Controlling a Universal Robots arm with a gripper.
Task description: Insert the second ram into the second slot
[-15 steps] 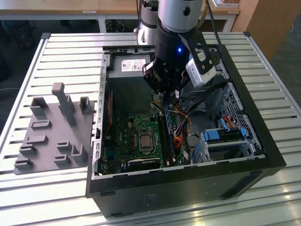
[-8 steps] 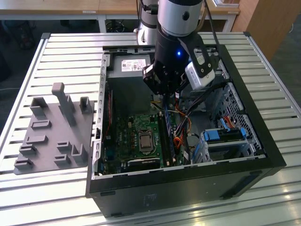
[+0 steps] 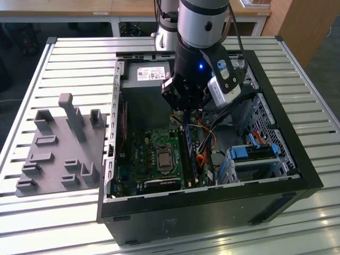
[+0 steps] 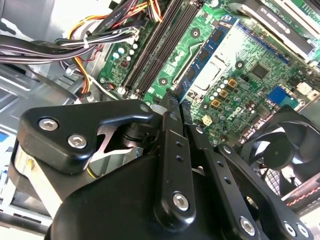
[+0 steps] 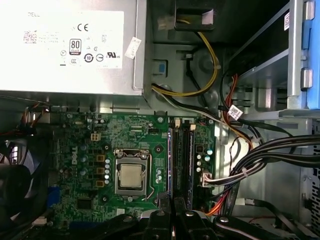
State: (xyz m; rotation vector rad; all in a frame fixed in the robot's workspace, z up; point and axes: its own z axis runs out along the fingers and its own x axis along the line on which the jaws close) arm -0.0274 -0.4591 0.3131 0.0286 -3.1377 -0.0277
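Gripper (image 3: pixel 181 112) status: I read the two fingers (image 4: pixel 167 150) as closed at the tips, with the end of the blue ram between them. In the exterior view the gripper hangs inside the open case (image 3: pixel 212 212), above the board (image 5: pixel 85 145). The blue ram (image 5: pixel 170 160) stands on edge among the slots (image 5: pixel 185 160), on the side next to the CPU socket (image 5: pixel 131 177). The second wrist view shows dark chips along its face (image 4: pixel 207 50). Black slots run parallel beside it on the side away from the socket, toward the cables (image 5: pixel 260 155). In both wrist views the fingertips line up with one end of the ram. In the exterior view the ram (image 3: pixel 188 154) lies below the gripper, nearer the case's front wall.
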